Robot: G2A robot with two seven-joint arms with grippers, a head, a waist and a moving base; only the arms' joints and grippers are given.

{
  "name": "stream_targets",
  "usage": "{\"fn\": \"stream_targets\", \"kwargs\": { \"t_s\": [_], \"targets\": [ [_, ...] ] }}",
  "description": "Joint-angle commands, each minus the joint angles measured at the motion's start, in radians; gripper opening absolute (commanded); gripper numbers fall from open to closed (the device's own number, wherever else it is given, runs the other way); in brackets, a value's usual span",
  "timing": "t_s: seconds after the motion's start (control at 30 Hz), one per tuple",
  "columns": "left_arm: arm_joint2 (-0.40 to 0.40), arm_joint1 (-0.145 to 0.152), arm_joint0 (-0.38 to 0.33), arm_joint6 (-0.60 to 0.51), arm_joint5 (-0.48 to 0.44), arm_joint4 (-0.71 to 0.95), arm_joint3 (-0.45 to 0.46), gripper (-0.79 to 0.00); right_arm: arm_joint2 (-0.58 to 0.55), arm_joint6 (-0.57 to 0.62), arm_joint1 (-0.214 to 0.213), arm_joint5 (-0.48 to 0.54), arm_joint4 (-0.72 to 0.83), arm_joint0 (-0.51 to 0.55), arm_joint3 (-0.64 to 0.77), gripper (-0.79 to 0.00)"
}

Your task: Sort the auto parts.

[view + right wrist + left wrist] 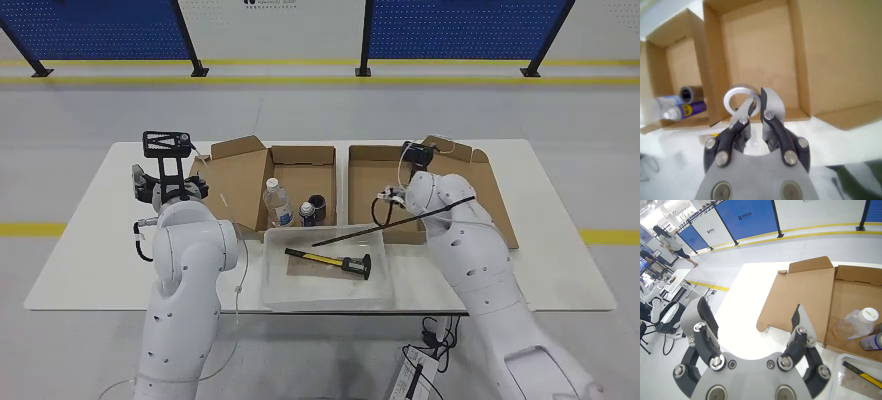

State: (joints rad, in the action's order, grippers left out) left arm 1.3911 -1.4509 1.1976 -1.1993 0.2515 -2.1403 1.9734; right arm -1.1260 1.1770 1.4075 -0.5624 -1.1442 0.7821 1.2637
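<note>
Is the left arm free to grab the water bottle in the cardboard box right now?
Probably yes. The left claw is open and empty beside the open cardboard box. Nothing lies over the water bottle, though a spray can sits close beside it.

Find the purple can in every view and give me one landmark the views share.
Top view: purple can in the left cardboard box, between the water bottle and a dark cylinder.
Left wrist view: purple can beside the water bottle, in the same box.
Right wrist view: purple can beside the dark cylinder, in the same box.
Shared landmark: the left cardboard box.
</note>
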Motion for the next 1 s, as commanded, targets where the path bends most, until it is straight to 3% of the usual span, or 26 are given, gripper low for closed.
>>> {"fn": "stream_targets", "kwargs": {
  "t_s": [0.0, 0.37, 0.97],
  "targets": [
    [0.000, 0.000, 0.000, 0.000, 0.000, 0.000, 0.000, 0.000, 0.013, -0.002, 0.006, 0.014, 0.009, -0.029, -0.071, -0.785],
    [0.000, 0.000, 0.000, 0.000, 0.000, 0.000, 0.000, 0.000, 0.110, -0.038, 0.055, 0.090, 0.075, -0.139, -0.364, -0.785],
    [0.000, 0.000, 0.000, 0.000, 0.000, 0.000, 0.000, 0.000, 0.199, -0.090, 0.127, 0.167, 0.169, -0.237, -0.613, -0.785]
  ]
}}
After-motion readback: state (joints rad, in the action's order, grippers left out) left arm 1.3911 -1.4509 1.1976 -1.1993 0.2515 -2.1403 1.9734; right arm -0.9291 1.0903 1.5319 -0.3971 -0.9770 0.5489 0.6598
